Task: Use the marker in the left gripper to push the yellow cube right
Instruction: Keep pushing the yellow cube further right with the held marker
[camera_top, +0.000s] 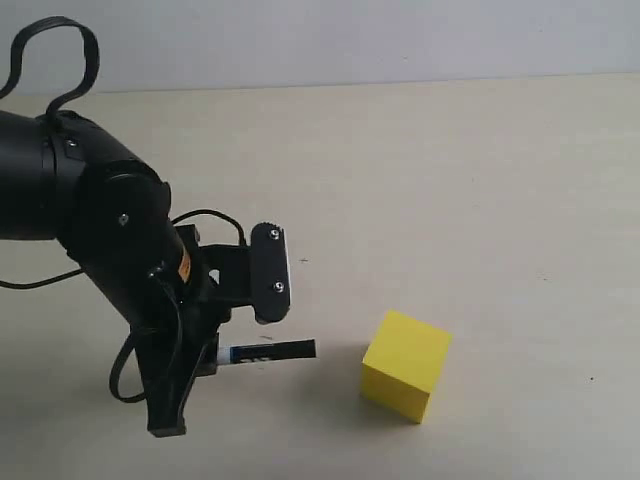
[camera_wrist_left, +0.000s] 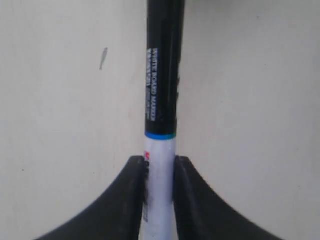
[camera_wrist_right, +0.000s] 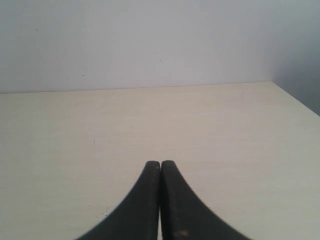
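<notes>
Looking at pale cream matte table (camera_top: 480, 170), bare but for a few tiny specks & one short grey scuff (camera_wrist_left: 102, 58) in left wrist view; backed by plain light-grey wall (camera_top: 350, 40) along far edge. L gripper (camera_top: 222, 352) low over table at left of ext. view, on thick black arm (camera_top: 90, 200) w/ looping cables (camera_top: 50, 50). Jaws part-closed, clamped on marker (camera_top: 270, 351) at white barrel, one each side, both touching it. Marker roughly level, close to table, black end sticking out past jaws toward cube (camera_top: 405, 365). Blue ring b/w black & white parts, small white print on black part. Tip near cube's left face but apart, clear gap b/w them. Cube yellow, sitting flat on table, right of marker tip & slightly lower in ext. view, edge-on to camera. R gripper (camera_wrist_right: 160, 165) over bare table, jaws pressed together, holding nothing.
</notes>
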